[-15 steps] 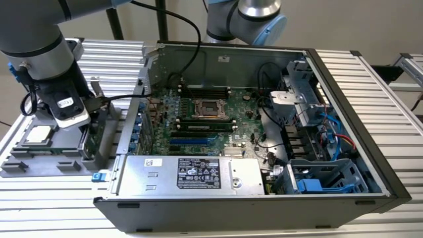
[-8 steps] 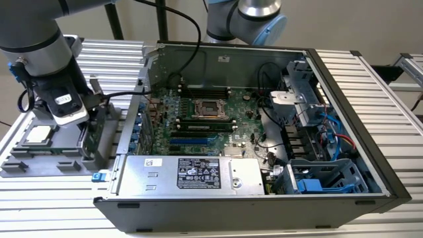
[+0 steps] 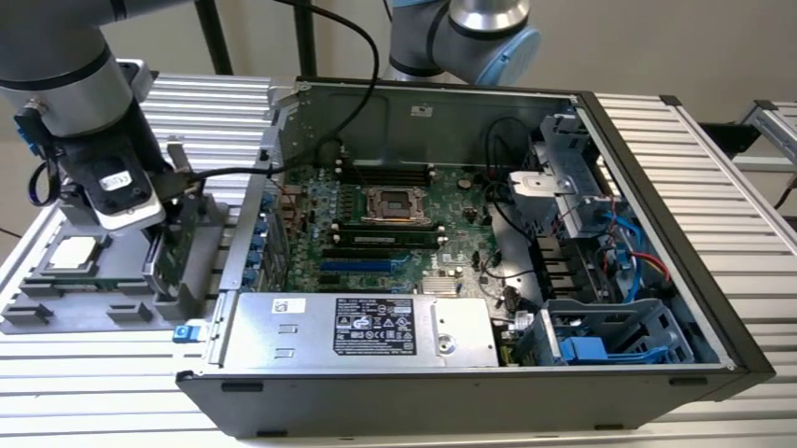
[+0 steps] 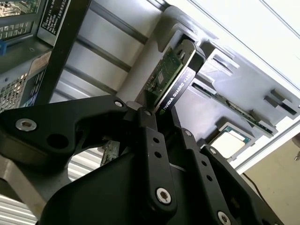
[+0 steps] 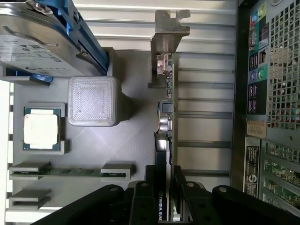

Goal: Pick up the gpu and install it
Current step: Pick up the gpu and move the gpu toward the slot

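- The grey parts tray (image 3: pixel 75 313) lies at the exterior view's left.
- A square pocket of the tray holds the CPU chip (image 3: pixel 73 252), lying flat.
- In the first wrist view the tray also carries a silver hard drive (image 5: pixel 37 42) with blue rails at one end. A memory stick (image 5: pixel 70 172) stands on edge in a narrow slot just beside the chip's pocket. A raised grey block (image 5: pixel 93 101) stands between the drive and the stick.
- The gpu (image 3: pixel 164 250) stands on edge in a slot along the tray's side nearest the computer case. Its silver bracket is at the end away from the gripper.
- The gripper (image 4: pixel 161 112) is over that slot. Its fingers (image 4: pixel 150 136) are drawn narrow, one on each face of the card, gripping it where it sits.
- The computer case (image 3: pixel 373 103) lies open just beside the tray, toward the exterior view's right. Inside are the motherboard (image 3: pixel 373 233), a power supply box (image 3: pixel 361 327) and, in the corner farthest from the tray, a drive cage (image 3: pixel 610 336).
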`<state>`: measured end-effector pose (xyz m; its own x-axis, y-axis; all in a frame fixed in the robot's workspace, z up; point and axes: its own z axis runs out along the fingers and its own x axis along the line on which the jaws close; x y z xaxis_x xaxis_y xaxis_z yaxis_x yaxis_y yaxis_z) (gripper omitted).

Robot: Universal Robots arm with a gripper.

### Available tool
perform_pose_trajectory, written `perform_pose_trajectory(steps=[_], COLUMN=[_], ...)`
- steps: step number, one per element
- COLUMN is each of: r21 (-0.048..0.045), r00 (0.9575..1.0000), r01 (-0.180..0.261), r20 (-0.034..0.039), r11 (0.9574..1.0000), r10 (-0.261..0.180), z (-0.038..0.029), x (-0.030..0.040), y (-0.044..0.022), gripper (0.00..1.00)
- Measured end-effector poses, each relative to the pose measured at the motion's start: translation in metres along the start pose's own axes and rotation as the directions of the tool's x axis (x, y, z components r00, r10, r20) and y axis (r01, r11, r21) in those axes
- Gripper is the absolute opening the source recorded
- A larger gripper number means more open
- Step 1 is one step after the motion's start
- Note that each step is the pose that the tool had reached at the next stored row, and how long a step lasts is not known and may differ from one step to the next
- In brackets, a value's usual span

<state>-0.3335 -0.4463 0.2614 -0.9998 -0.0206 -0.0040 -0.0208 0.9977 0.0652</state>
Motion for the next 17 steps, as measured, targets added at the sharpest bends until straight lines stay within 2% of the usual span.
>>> perform_pose_trajectory(steps=[9, 17], r21=[0.0002, 0.0001], r00=[1.0, 1.0], r01=[-0.003, -0.006], r20=[0.0, 0.0003], r11=[1.0, 1.0], r10=[0.003, 0.006], z=[-0.0022, -0.0093], x=[0.0001, 0.0], y=[0.0001, 0.0006], gripper=[0.0, 0.0])
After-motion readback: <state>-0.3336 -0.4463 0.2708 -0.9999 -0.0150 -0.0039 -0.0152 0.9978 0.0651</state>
